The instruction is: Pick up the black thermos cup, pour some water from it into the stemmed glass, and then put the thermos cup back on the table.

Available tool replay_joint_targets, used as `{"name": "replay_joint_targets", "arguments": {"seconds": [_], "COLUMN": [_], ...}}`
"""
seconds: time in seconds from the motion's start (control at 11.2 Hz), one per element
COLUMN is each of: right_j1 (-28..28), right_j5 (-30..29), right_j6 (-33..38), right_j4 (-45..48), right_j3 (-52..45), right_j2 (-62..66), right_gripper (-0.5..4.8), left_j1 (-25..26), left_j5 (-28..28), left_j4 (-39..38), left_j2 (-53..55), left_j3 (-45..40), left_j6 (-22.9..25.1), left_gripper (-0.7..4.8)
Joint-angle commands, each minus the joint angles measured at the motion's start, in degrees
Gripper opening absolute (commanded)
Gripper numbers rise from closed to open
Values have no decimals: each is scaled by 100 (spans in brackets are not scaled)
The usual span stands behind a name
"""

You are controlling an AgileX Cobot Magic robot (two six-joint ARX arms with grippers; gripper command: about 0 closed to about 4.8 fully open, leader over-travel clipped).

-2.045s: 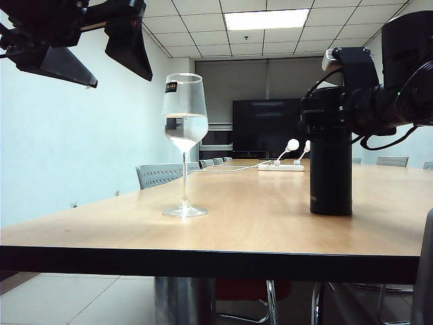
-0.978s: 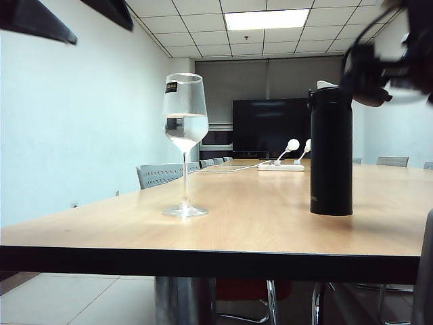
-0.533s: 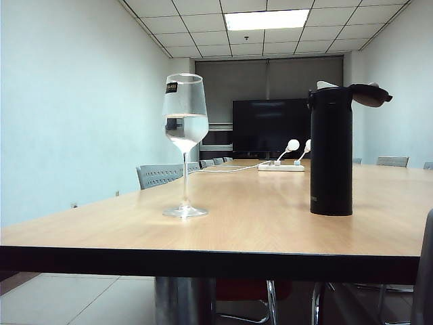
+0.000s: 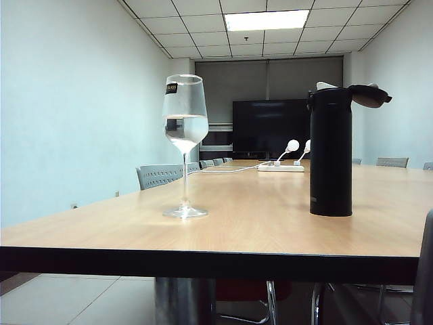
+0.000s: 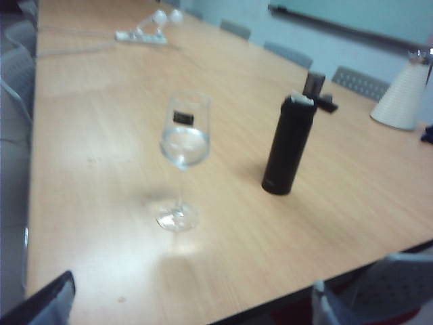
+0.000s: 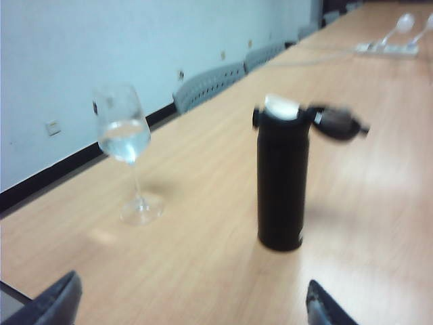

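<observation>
The black thermos cup (image 4: 331, 156) stands upright on the table (image 4: 257, 227), right of centre, its flip lid hanging open to the right and a whitish spout showing on top. The stemmed glass (image 4: 185, 122) stands to its left, partly filled with water. Neither arm shows in the exterior view. My left gripper (image 5: 191, 288) is open and held back, high above the table's near edge, looking down on the glass (image 5: 184, 139) and thermos cup (image 5: 287, 145). My right gripper (image 6: 193, 284) is also open, set well back from the thermos cup (image 6: 282, 183) and glass (image 6: 124, 128), with nothing between its fingers.
A white power strip (image 4: 281, 167) with a cable lies farther back on the table. Grey chairs (image 4: 159, 175) line the left side. A white cone-shaped object (image 5: 404, 98) stands beyond the thermos cup. Another chair back (image 5: 379, 291) sits at the near edge.
The right gripper, which stood around the thermos cup, has let go and pulled up out of the exterior view. The left arm has left that view too. Cup and glass have not moved.
</observation>
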Motion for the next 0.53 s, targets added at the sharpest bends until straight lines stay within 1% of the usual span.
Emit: {"name": "replay_joint_targets", "arguments": {"seconds": [0.09,0.18,0.27,0.36,0.44,0.53], "right_j1": [-4,-4,-4,-4,-4,-4], "right_j5": [146,173,164,173,568,531], "right_j6": [369,372,741,791,627,365], "right_j4": [1086,1161,1777,1965,2087,2096], "right_j3": [-1202,-1325,-1788,-1904,-2758,-2758], "right_j2": [9,9,11,9,17,31], "right_gripper": [417,416,188,103,-5,-5], "left_j1": [2,2,2,2,0,0], "left_j5": [92,87,63,63,181,264], "left_j4": [1169,1392,2068,2234,2846,2946], "left_j2": [22,20,20,20,33,28], "left_j3": [-1423,-1672,-2409,-2614,-3751,-3803], "left_j6": [-509,-608,-623,-621,-323,-317], "left_gripper": [454,430,204,110,-6,-5]}}
